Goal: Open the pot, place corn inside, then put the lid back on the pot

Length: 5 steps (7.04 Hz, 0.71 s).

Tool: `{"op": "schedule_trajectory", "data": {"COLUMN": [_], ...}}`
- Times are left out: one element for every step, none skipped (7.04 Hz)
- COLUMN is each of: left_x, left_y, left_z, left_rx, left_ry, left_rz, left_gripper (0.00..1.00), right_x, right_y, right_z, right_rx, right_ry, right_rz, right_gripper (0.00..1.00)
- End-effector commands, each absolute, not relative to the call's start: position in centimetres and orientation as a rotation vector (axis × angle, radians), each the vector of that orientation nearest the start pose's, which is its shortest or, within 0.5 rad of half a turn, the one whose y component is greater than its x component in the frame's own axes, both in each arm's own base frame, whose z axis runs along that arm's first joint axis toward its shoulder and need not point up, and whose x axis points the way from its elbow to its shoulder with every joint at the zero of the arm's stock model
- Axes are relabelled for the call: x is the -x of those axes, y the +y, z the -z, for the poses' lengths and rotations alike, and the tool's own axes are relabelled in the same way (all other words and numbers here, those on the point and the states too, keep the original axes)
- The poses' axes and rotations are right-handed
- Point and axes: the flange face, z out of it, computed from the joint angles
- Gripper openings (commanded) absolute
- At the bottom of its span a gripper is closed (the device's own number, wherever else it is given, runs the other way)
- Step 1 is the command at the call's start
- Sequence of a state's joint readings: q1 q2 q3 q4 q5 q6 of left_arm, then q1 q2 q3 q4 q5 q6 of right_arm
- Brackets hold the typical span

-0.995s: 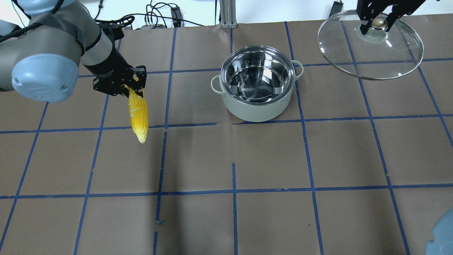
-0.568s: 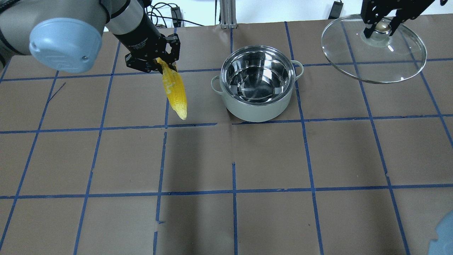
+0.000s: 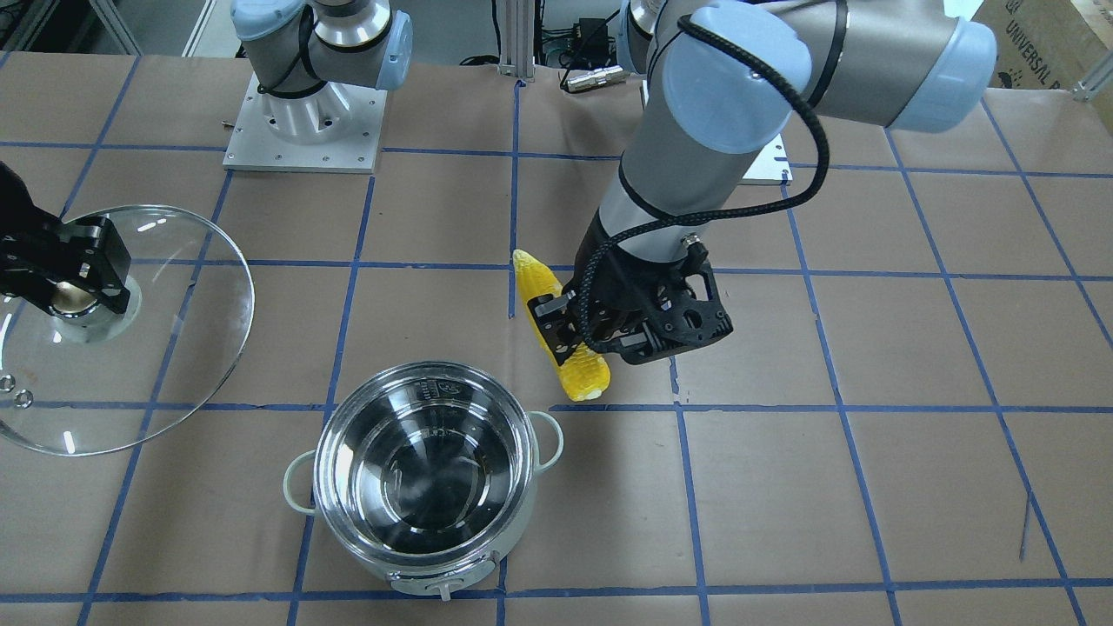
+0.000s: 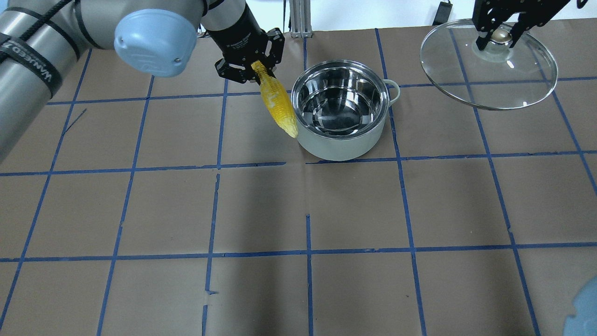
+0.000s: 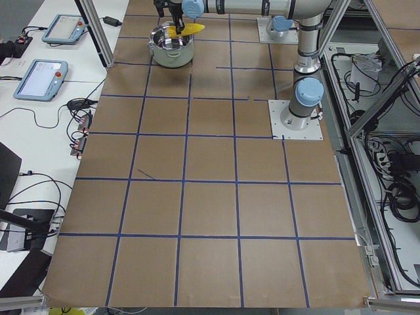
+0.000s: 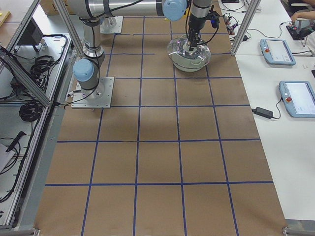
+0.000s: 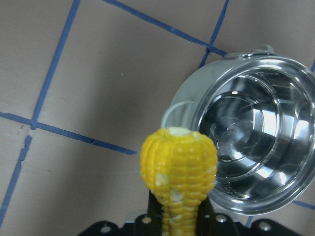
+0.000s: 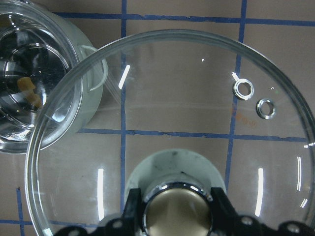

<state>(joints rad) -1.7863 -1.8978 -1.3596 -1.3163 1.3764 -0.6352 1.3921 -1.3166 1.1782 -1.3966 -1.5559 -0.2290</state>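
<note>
Clearly the step in hand is carrying the slim yellow corn cob (image 4: pixel 278 108) to the pot. It hangs in the air at a slant, gripped near one end, with its tapered end pointing sideways, toward the robot, just beside the rim on the robot's left side. From the front-facing view it looks not yet over the opening. The left gripper (image 4: pixel 257 70) has its jaws closed firmly on the cob, the kernels pinched between the black fingers. The round pale mint pot with the shiny steel interior (image 4: pixel 343 147) stands open on the brown paper-covered table (image 4: pixel 354 210), and only reflections show inside it. So the opening part of the task appears done. Well apart, on the robot's right, the clear domed glass lid (image 4: pixel 508 79) is held tilted above the table. The right gripper (image 4: pixel 499 39) has its jaws clamped on the round cream knob (image 4: pixel 500 33). The next move, as I judge it, calls for a short sideways shift to bring the cob over the steel bowl. A descent comes next, and then the jaws should release. Because the cob looks roughly as long as the pot is wide, it probably needs to go in at an angle so it clears the rim. Only after that should the right arm bring the lid across and seat it.
</note>
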Motion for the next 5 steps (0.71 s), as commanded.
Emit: {"op": "schedule_trajectory", "data": {"left_x": [31.9,32.3,32.8,34.2,34.8], "left_y": [-60.0,-60.7,-61.5,-61.7,-61.8], "left_z": [-41.8,-40.9,-39.3,-38.2,-37.2], "left_rx": [0.783,0.838,0.904,0.919,0.907], "left_ry": [3.297,3.292,3.280,3.287,3.284], "left_rz": [0.099,0.114,0.115,0.134,0.118], "left_gripper": [0.11,0.11,0.11,0.11,0.11], "right_x": [-2.8,-2.9,-3.1,-3.1,-3.1], "right_y": [-60.7,-60.6,-60.6,-60.5,-60.5], "right_z": [-52.6,-52.7,-52.8,-52.9,-53.0], "right_rx": [0.076,0.076,0.078,0.078,0.078], "right_ry": [3.119,3.114,3.105,3.106,3.107], "right_rz": [-0.042,-0.038,-0.033,-0.028,-0.026], "right_gripper": [0.15,0.15,0.15,0.15,0.15]}}
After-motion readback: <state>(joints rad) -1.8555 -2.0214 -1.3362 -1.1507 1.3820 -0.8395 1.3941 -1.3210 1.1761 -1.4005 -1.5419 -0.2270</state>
